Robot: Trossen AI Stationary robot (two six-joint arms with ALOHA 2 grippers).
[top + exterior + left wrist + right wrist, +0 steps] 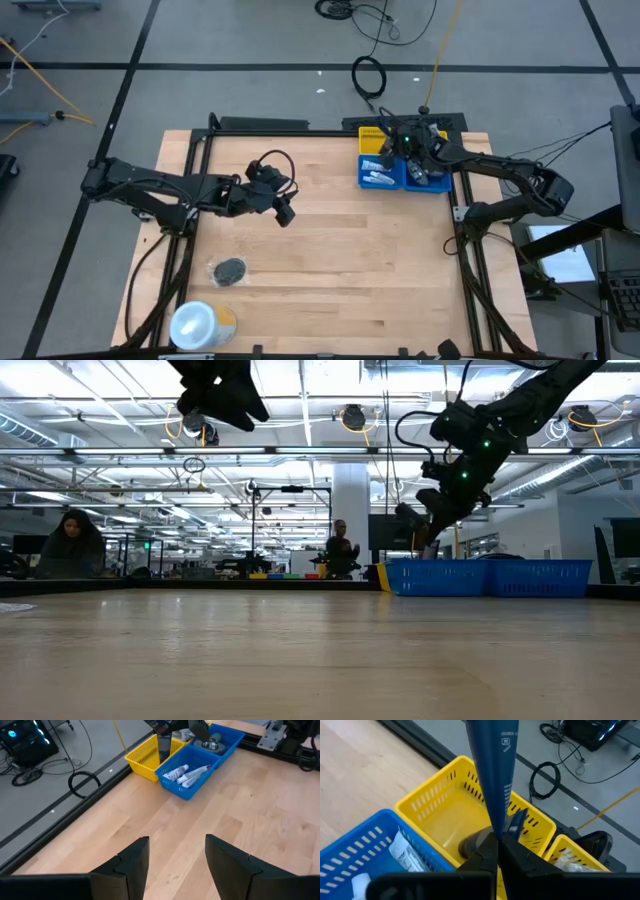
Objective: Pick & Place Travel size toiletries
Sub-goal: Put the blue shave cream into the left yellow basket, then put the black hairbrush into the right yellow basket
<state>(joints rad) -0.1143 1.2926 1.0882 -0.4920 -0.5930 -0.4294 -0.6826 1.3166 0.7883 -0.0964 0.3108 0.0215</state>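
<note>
We see the dark navy tube (492, 775) pinched at its flat end between the fingers of the right gripper (497, 845), which is closed on it, the tube pointing away from the wrist. It hangs over the yellow basket (435, 807), our landmark at the far edge of the table (330, 260). From above, the right gripper (408, 140) sits over the far baskets, right where the yellow basket (372, 134) meets the blue ones.

Just beside the yellow basket, on the near side, stands a blue basket (187, 772) holding several small white tubes (186, 773) lying together. A second blue basket (225, 737) touches that one on its right, and a dark grey round piece (212, 744) lies in it. Another yellow basket (580, 852) shows next to the first, with something pale inside that we cannot make out.

Well apart from the yellow basket, toward the near left of the table, a dark grey flat piece (229, 270) lies alone on the wood. Nearer still to that corner stands the large white-and-yellow roll (200, 324).

The left gripper (175, 857) hangs above the table's middle left, well away from the yellow basket, its fingers spread apart with nothing between them. In the level view, people (72, 545) show in the room beyond the table.
</note>
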